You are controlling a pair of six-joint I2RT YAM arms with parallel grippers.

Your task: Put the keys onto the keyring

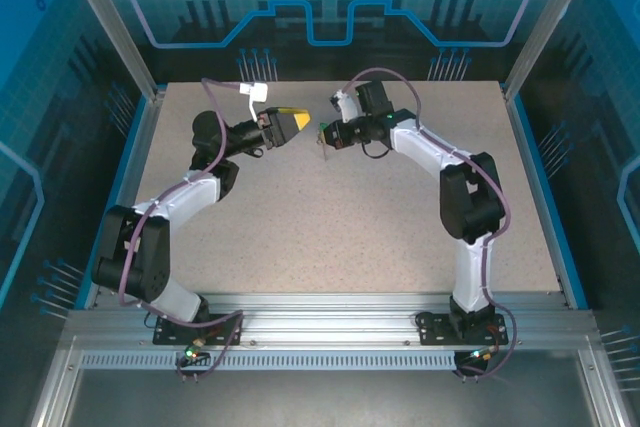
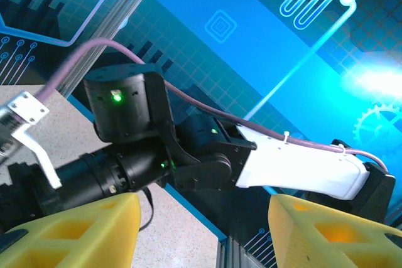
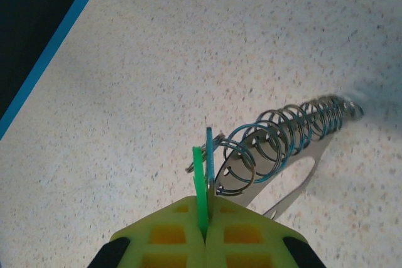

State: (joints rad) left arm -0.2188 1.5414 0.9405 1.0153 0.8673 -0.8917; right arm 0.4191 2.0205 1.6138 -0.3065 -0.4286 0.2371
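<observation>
Above the far middle of the table (image 1: 330,237), the left gripper (image 1: 295,123) and right gripper (image 1: 326,134) look close from above, but the left is much higher. Bare speckled tabletop lies all round them, with wide room toward the near edge and both sides. The blue border (image 3: 56,42) runs past the upper left of the right wrist view, well apart from the held things.

The right gripper (image 3: 204,230) has its yellow-green fingers (image 3: 169,233) pressed together on the key (image 3: 199,180), whose green head stands edge-on and upright out of the tips. The keyring (image 3: 276,139) sits just beside the key, a coil of thin silvery-teal loops stretching up to the right, with a flat metal strip (image 3: 314,155) under it. A teal flat piece stands against the green head. Cannot tell whether the key is threaded on the loops.

The left gripper (image 2: 204,218) has its yellow fingers (image 2: 81,230) spread wide, with nothing between them; the right arm (image 2: 295,167) shows through the gap.

The top view gives the spacing of both arms, but key and keyring are too small to read there; the right wrist view gives the grip.
</observation>
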